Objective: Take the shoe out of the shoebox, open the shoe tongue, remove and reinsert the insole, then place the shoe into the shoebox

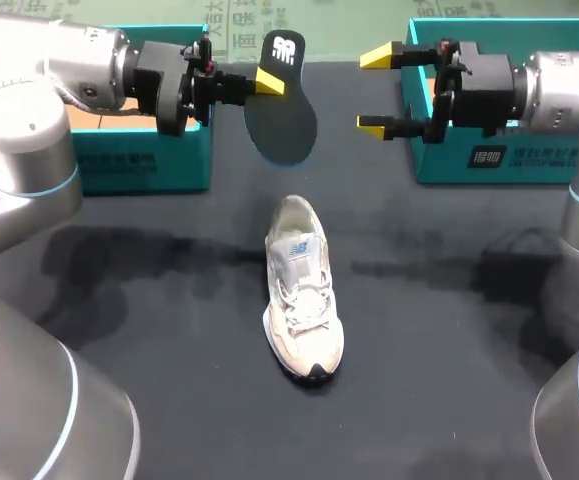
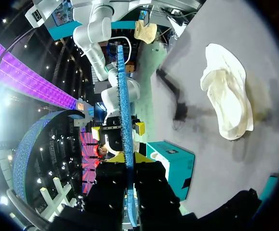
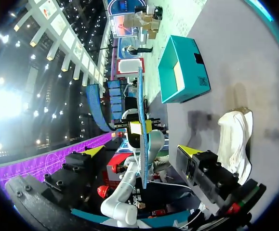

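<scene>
The left jaws are closed on the dark insole (image 1: pixel 281 115), pinching it near one end and holding it up above the surface (image 1: pixel 119 300) at the far middle. In the left wrist view the insole (image 2: pixel 125 115) shows edge-on, a thin blue strip pressed between the two yellow tips.

The right jaws stand wide open, just right of the insole and facing it, with neither tip touching it. From the right wrist the insole (image 3: pixel 141 110) shows ahead of the open jaws.

The pale shoe (image 1: pixel 302 290) rests upright on its sole at the middle of the surface, nearer than the insole, toe towards the near edge, outside both boxes. One teal box (image 1: pixel 144 165) sits at the far left, and another teal box (image 1: pixel 509 160) at the far right.
</scene>
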Available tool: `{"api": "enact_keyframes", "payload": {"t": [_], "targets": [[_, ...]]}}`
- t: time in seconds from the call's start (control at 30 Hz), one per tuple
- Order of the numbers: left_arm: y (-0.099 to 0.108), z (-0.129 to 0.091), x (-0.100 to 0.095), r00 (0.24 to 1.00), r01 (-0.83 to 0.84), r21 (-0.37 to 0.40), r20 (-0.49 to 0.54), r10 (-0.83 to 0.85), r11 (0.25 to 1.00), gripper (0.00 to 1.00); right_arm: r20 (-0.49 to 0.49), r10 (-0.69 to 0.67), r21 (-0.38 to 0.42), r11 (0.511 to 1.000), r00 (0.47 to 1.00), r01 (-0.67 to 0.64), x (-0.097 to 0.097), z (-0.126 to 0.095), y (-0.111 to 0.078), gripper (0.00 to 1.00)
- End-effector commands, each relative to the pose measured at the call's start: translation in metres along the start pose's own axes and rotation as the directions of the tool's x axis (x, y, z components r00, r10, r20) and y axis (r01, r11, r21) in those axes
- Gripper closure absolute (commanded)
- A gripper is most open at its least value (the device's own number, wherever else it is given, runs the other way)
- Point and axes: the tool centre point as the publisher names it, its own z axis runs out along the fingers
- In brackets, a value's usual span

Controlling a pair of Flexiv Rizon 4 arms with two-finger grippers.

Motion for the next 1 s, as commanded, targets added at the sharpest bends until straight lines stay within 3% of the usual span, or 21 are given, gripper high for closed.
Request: {"api": "enact_keyframes", "payload": {"t": [0.03, 0.33, 0.37, 0.4, 0.43, 0.73, 0.83, 0.9, 1.0], "targets": [[0.002, 0.002, -0.001, 1.000, -0.006, -0.008, 0.006, 0.006, 1.000, 1.00, 0.009, -0.009, 0.032, 0.999, 1.000, 0.008, -0.004, 0.009, 0.002, 0.00], [0.009, 0.013, 0.006, 0.999, -0.035, -0.020, 0.014, 0.036, 0.999, 1.00, 0.035, -0.048, 0.089, 0.995, 0.998, 0.045, -0.008, 0.031, -0.008, 0.00], [0.010, 0.015, 0.007, 0.999, -0.043, -0.019, 0.017, 0.043, 0.999, 1.00, 0.037, -0.052, 0.095, 0.994, 0.998, 0.048, -0.008, 0.033, -0.008, 0.04], [0.010, 0.015, 0.007, 0.998, -0.051, -0.022, 0.021, 0.052, 0.998, 1.00, 0.032, -0.062, 0.100, 0.993, 0.998, 0.059, -0.008, 0.035, -0.008, 0.31], [0.010, 0.016, 0.007, 0.998, -0.058, -0.024, 0.023, 0.058, 0.998, 1.00, 0.033, -0.064, 0.100, 0.993, 0.997, 0.061, -0.008, 0.036, -0.008, 0.38], [0.013, 0.022, 0.010, 0.996, -0.079, -0.033, 0.044, 0.081, 0.996, 1.00, 0.034, -0.085, 0.130, 0.988, 0.996, 0.080, -0.012, 0.049, -0.008, 0.34], [0.014, 0.024, 0.008, 0.996, -0.078, -0.033, 0.046, 0.079, 0.996, 1.00, 0.026, -0.094, 0.140, 0.986, 0.995, 0.089, -0.014, 0.053, -0.008, 0.40], [0.014, 0.025, 0.007, 0.996, -0.079, -0.033, 0.045, 0.081, 0.996, 1.00, 0.021, -0.100, 0.148, 0.984, 0.995, 0.096, -0.015, 0.056, -0.007, 0.50], [0.015, 0.026, 0.007, 0.996, -0.079, -0.034, 0.044, 0.080, 0.996, 1.00, 0.021, -0.105, 0.155, 0.983, 0.994, 0.100, -0.016, 0.059, -0.008, 0.54]]}}
